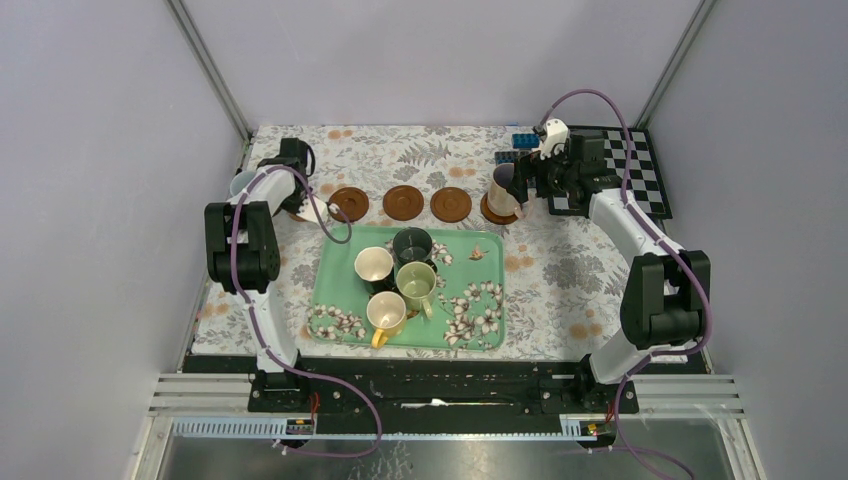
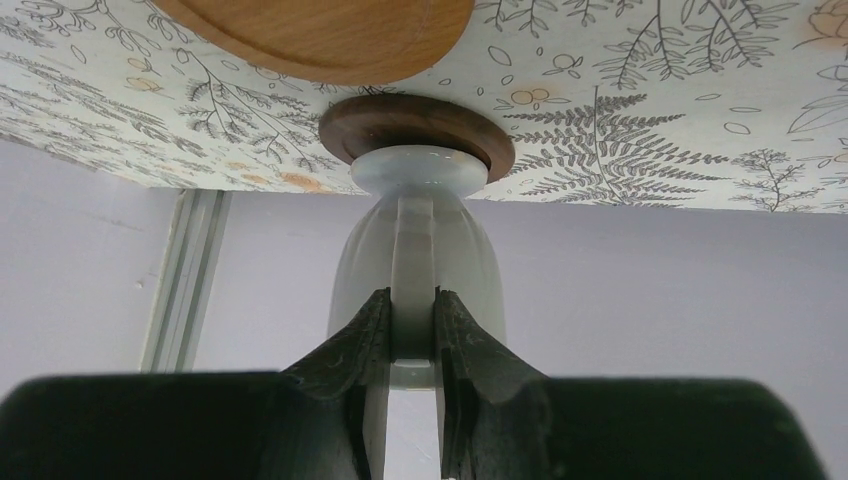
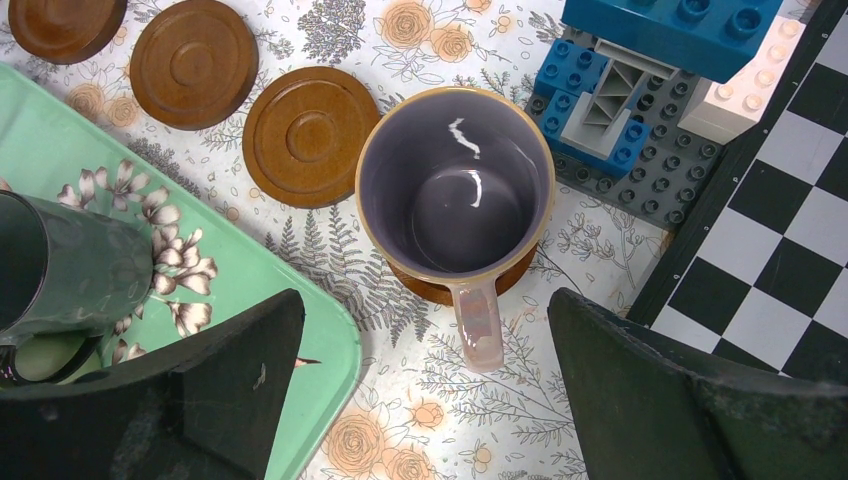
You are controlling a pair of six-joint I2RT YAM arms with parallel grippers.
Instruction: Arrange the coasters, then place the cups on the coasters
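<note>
You have the coasters [image 1: 403, 202] laid in a row, the pinkish cup [image 3: 450, 200] seated on the right-end one with the right gripper [image 3: 423, 305] released astride its handle, the left gripper [image 2: 410, 300] clenched on the handle of the pale blue cup [image 2: 460, 270] resting on a dark coaster [image 2: 470, 130], and four cups [image 1: 416, 283] on the tray [image 1: 480, 330] not yet placed.

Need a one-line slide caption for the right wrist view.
Right gripper open around the handle of the purple-lined cup, seated on its coaster beside three bare coasters and the green tray.
</note>
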